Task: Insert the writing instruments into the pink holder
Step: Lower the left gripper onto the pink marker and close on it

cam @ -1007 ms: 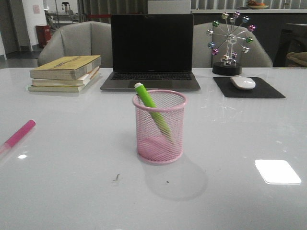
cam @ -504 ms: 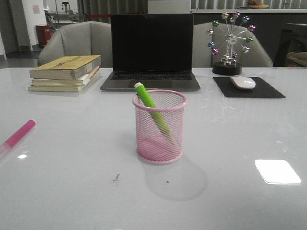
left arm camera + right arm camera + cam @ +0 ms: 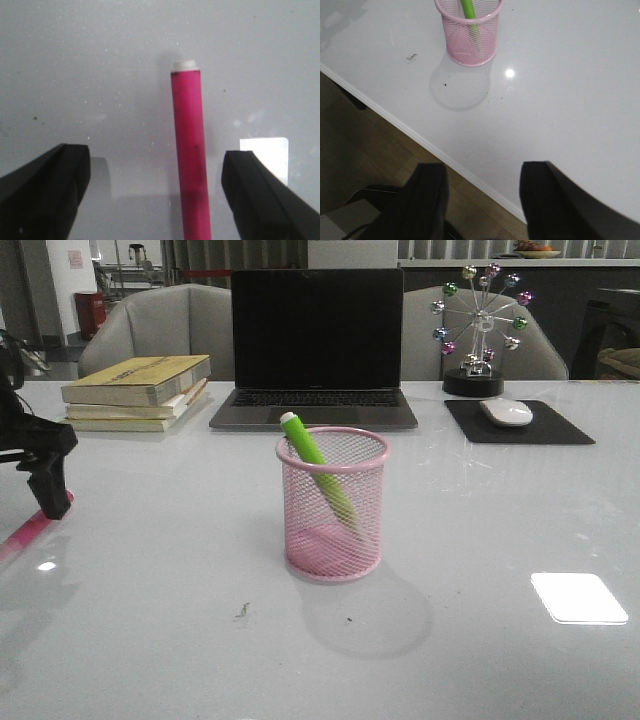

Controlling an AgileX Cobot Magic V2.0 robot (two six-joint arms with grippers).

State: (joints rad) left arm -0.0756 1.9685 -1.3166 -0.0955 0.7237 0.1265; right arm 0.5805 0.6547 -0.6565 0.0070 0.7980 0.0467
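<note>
Left gripper (image 3: 155,200) newly arrived over table top | jaws spread, released | pink marker (image 3: 190,155) lying between them

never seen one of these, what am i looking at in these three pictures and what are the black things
It is a two-armed robot at a white table. One picture looks forward over the table; the other two come from cameras on each wrist, so the black shapes are the hands' fingers. The left hand is open, hovering with the pink marker lying between its fingers, not gripped. The right hand is open, holds nothing and sits by the table edge. The green marker leans inside the pink mesh pen cup. Behind it are a laptop, stacked books, a mouse on its pad and a little Ferris wheel ornament.
</note>
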